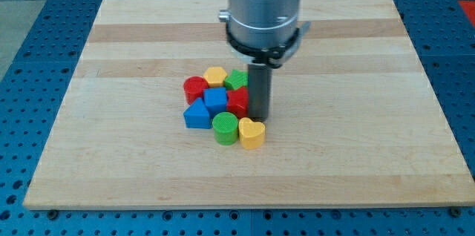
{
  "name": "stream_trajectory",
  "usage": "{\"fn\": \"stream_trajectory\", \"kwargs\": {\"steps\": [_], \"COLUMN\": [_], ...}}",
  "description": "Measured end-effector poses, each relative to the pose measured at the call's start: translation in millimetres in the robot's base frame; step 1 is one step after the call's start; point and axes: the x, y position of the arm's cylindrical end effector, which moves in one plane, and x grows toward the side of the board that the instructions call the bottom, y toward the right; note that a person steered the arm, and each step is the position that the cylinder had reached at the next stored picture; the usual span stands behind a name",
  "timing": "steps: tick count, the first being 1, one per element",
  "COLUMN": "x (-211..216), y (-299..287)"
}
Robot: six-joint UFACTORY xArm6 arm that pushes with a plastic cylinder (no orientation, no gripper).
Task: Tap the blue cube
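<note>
The blue cube [216,100] sits in the middle of a tight cluster of blocks on the wooden board [111,132]. Around it are a red cylinder [195,87] at its left, a yellow block [215,76] above it, a green block [237,80] at its upper right, a red block [238,102] at its right, a blue triangular block [197,116] below it, a green cylinder [225,128] and a yellow heart [251,133]. My tip [259,117] stands at the cluster's right edge, against the red block and just above the yellow heart. The red block lies between my tip and the blue cube.
The arm's grey wrist [264,6] hangs over the board's top middle. Blue perforated table surface [30,28] surrounds the board on all sides.
</note>
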Motion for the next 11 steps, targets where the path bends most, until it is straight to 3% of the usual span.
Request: {"fn": "stream_trajectory", "kwargs": {"steps": [1,4,7,8,9,11], "x": [2,-81,-60,-60,-23,-18], "y": [-8,-8,31,31,21,-4]}}
